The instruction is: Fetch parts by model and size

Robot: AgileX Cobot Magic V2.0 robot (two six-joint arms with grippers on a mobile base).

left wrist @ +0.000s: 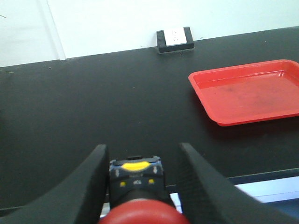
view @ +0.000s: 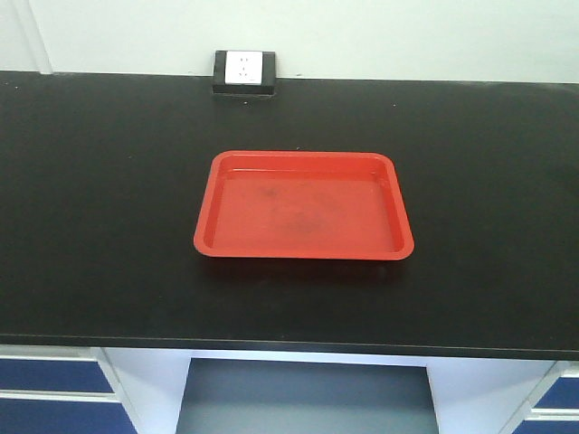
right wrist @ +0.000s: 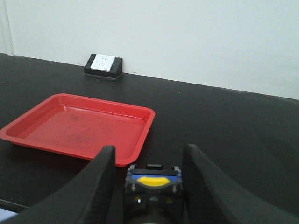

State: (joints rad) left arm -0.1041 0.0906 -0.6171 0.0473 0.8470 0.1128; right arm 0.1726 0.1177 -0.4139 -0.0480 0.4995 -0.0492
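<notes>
Jaws of left gripper (left wrist: pixel 140 156) clamp the red-capped switch (left wrist: pixel 135 179), contact block pointing forward. Likewise the right gripper (right wrist: pixel 149 154) clenches a second switch (right wrist: pixel 153 184); we can't see its cap. Red tray (left wrist: pixel 247 93) lies ahead-right of the left jaws, ahead-left of the right ones, on the black counter (left wrist: pixel 93 107). Socket box (left wrist: pixel 175 38) stands farther ahead, at the wall.
</notes>
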